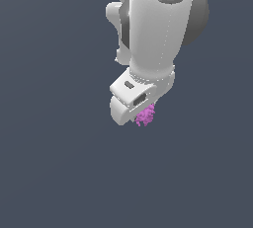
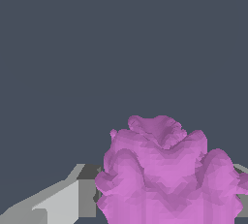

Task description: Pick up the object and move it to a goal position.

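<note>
The object is a bumpy magenta-purple lump point(image 1: 146, 115) just under the white gripper hand in the exterior view. My gripper point(image 1: 142, 118) points down, and the hand's body hides its fingertips there. In the wrist view the lump point(image 2: 164, 174) fills the gap between the fingers. One grey-white finger point(image 2: 63, 203) touches one side of it. A sliver of the other finger point(image 2: 240, 168) shows at the opposite side. The jaws are closed against the lump.
Only a plain dark grey-blue background surrounds the arm point(image 1: 153, 29) in both views. No other objects, edges or goal marker show.
</note>
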Tool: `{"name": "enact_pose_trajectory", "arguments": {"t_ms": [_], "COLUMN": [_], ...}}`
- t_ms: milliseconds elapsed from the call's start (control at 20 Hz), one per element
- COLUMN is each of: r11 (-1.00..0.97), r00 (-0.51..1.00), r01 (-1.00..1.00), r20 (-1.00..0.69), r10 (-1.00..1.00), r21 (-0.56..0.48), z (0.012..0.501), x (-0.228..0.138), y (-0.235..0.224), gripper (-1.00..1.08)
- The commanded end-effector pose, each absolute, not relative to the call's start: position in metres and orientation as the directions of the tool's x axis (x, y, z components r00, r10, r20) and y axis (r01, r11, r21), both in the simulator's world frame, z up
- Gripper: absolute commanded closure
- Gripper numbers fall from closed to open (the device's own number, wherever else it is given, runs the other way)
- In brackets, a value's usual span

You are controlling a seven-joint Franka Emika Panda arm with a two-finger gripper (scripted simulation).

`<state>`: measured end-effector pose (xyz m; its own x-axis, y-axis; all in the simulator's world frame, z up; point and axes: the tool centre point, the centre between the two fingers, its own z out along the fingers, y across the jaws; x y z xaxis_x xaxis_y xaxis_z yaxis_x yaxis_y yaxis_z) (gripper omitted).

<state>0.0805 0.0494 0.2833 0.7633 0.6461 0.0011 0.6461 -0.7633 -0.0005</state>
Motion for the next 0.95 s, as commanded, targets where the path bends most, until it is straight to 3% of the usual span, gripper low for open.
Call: {"name": "enact_pose_trajectory", "arguments": {"t_ms": [0, 900], "r11": [-0.763, -0.763], "r00": [0.763, 0.763], "r01": [0.646, 0.646], "r20": [0.001, 0.000], "r10": [0.646, 0.646], "r21": [-0.001, 0.000], "z": [0.295, 0.327], "x": [0.088, 0.111], "y": [0.048, 0.045], "gripper": [1.08, 1.08]}}
